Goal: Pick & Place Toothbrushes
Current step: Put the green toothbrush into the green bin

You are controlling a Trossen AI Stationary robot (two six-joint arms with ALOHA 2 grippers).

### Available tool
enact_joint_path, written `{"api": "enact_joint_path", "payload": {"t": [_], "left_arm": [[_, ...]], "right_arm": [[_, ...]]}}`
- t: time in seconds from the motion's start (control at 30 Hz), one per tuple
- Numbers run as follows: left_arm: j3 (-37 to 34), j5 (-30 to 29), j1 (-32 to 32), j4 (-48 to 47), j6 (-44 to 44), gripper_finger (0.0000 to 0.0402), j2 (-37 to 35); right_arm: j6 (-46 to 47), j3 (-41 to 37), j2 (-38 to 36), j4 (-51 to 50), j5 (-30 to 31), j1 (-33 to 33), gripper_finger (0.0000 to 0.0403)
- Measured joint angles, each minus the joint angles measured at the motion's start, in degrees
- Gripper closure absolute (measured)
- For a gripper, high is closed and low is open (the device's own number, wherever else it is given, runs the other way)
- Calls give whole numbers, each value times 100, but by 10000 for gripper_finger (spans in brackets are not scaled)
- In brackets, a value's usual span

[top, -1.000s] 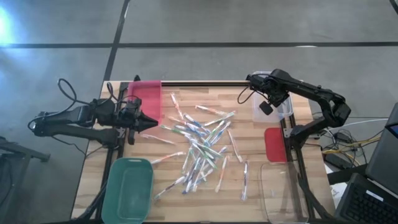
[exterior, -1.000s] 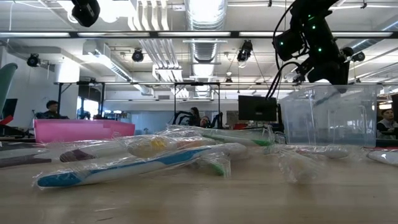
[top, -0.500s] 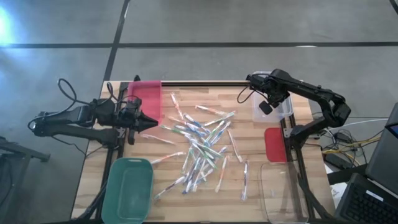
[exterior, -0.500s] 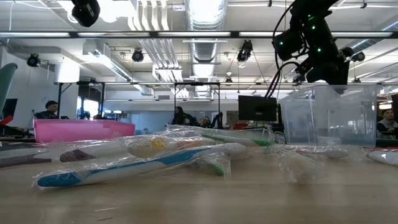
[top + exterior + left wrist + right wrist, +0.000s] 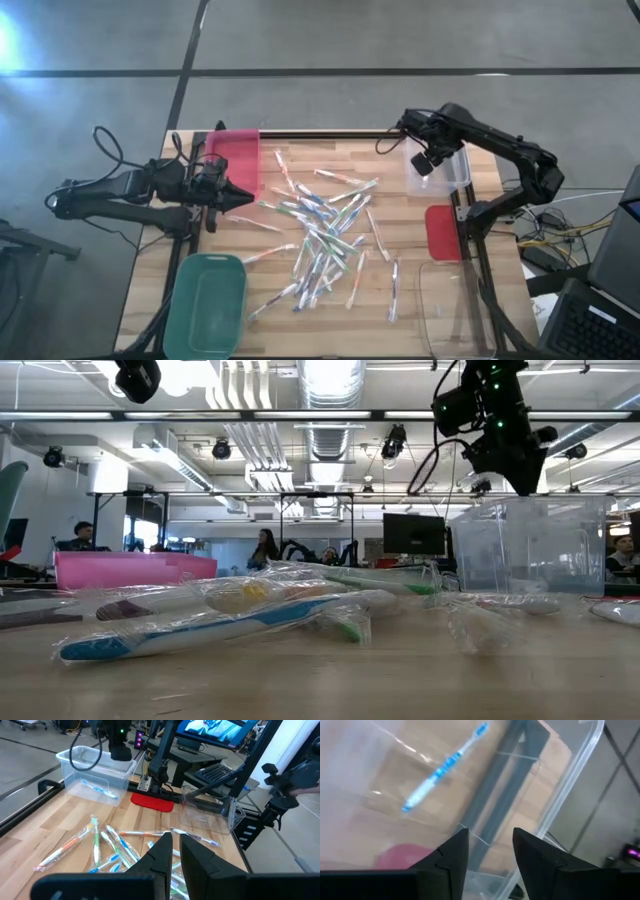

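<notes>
One blue toothbrush lies inside the clear bin. Right gripper hangs over that bin, fingers apart, holding nothing. Left gripper, fingers nearly together, waits far from the bin, facing many toothbrushes on the table.

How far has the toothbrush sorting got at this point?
Barely begun. One blue toothbrush lies in the clear bin. The right gripper is above that bin, fingers apart and empty; nothing is in hand. The left gripper waits, fingers shut, near the pink bin. The pile of toothbrushes remains on the table.
</notes>
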Motion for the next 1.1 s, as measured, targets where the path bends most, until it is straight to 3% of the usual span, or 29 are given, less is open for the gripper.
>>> {"api": "enact_joint_path", "payload": {"t": [0.43, 0.73, 1.0, 1.1], "left_arm": [[0, 2, 2, 0, 0, 362, 0], [0, 2, 4, 0, 0, 362, 0], [0, 2, 4, 0, 0, 362, 0], [0, 2, 4, 0, 0, 362, 0]], "right_arm": [[345, 1241, 2, 791, -426, 555, 315], [-184, 1638, 7, 3560, -1247, 987, 354], [-1405, 1638, 7, 5722, -1377, 1339, 373], [-1242, 1638, 5, 6217, -1380, 1428, 376]]}}
